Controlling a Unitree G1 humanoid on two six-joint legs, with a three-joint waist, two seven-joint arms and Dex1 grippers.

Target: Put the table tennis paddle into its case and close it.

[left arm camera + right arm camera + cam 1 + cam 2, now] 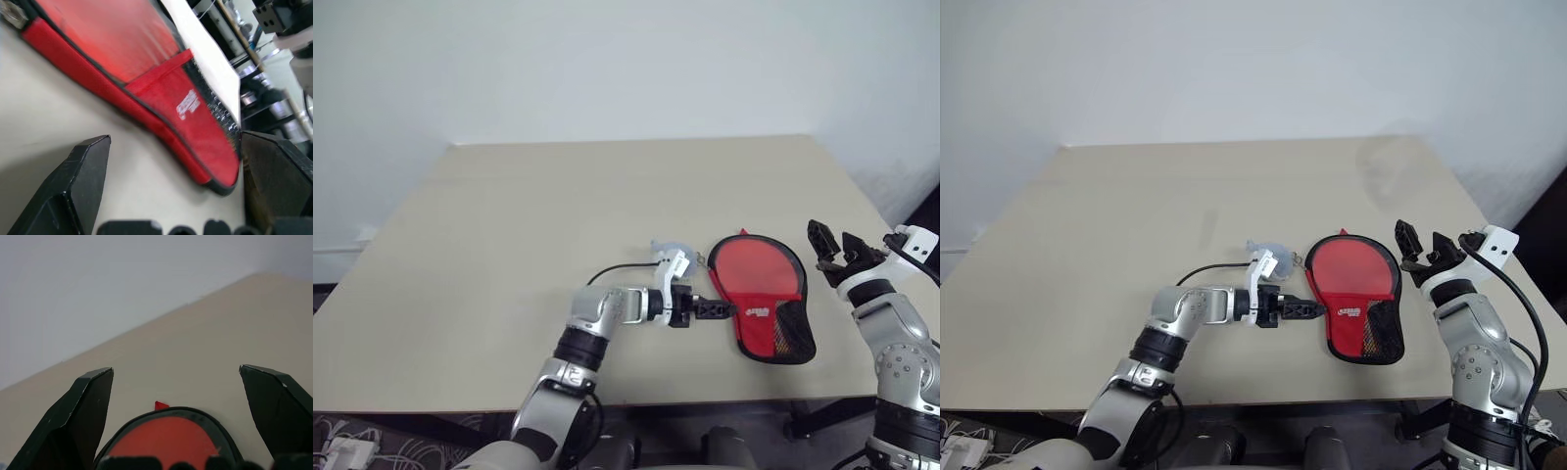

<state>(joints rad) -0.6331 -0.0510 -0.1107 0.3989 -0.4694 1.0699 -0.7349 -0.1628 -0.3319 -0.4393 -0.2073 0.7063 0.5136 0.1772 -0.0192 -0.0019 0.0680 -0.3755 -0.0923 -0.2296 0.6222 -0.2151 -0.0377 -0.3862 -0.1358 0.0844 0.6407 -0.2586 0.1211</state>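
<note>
Beige and broad, the rectangular tabletop (509, 255) lies bare across its far half and left side, leaving ample room to work. Near its front right edge rests the paddle-shaped red fabric case with black edging and mesh (759, 305); red fills its round part, though whether the paddle sits inside and the zip is shut I cannot tell, so closing may remain. The left gripper (713, 310), jaws spread, reaches the case's narrow end. The right gripper (835, 247), jaws spread, hovers just inside the table's right edge.
</note>
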